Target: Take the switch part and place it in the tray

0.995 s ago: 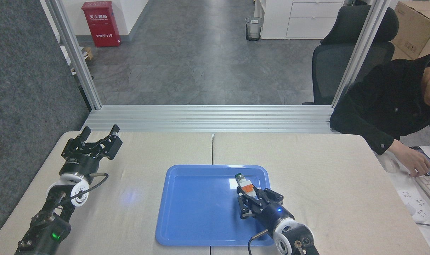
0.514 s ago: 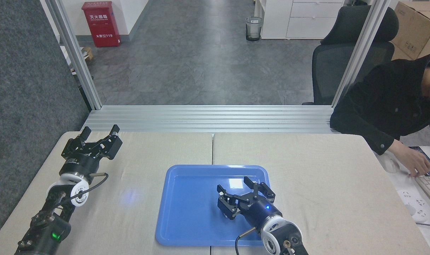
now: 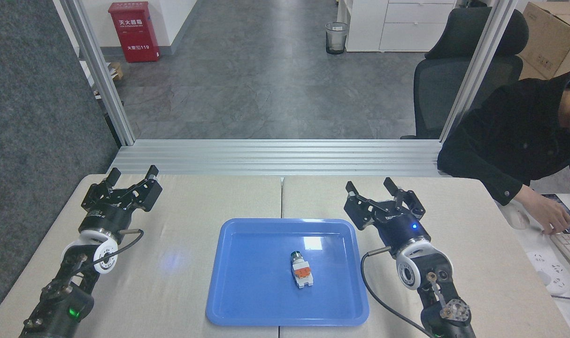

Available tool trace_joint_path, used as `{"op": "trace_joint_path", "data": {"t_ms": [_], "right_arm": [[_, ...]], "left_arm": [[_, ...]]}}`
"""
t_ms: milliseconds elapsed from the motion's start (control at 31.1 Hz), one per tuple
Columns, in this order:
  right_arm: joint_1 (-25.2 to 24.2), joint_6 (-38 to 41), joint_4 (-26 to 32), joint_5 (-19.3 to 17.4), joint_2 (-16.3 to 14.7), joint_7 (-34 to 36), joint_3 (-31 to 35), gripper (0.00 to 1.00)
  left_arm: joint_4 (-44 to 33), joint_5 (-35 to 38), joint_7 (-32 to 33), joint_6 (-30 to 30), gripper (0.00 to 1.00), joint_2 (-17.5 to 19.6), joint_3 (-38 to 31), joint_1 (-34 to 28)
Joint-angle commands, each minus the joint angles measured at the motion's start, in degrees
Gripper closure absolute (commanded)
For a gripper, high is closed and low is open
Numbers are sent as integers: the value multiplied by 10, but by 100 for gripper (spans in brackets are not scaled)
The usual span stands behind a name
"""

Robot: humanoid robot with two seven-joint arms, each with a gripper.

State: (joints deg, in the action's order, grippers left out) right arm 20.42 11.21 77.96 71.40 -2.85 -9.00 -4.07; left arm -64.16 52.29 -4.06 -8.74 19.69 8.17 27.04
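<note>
Fingers [image 3: 391, 187] spread empty; switch part [image 3: 301, 271] lies in tray [image 3: 247, 300].

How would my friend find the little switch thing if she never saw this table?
Look at the beige table and find the big blue tray in its middle, between the two black robot arms. The switch part lies alone inside the tray, a bit right of centre. It is the only small thing there: a white block with an orange middle and a round dark cap at its far end.
</note>
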Motion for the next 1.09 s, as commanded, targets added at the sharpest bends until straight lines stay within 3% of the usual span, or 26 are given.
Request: {"op": "trace_joint_path", "data": {"t_ms": [0,321,1060], "right_arm": [[22,-15,-30,-4,-100,3,110,0],[34,-14,-59,-4,-122,2,108,0],[26,-12,-77,-5,-139,29,108,0]], "left_arm": [[0,0,0,0,0,0,0,0],[0,0,0,0,0,0,0,-1],[0,0,0,0,0,0,0,0]]}}
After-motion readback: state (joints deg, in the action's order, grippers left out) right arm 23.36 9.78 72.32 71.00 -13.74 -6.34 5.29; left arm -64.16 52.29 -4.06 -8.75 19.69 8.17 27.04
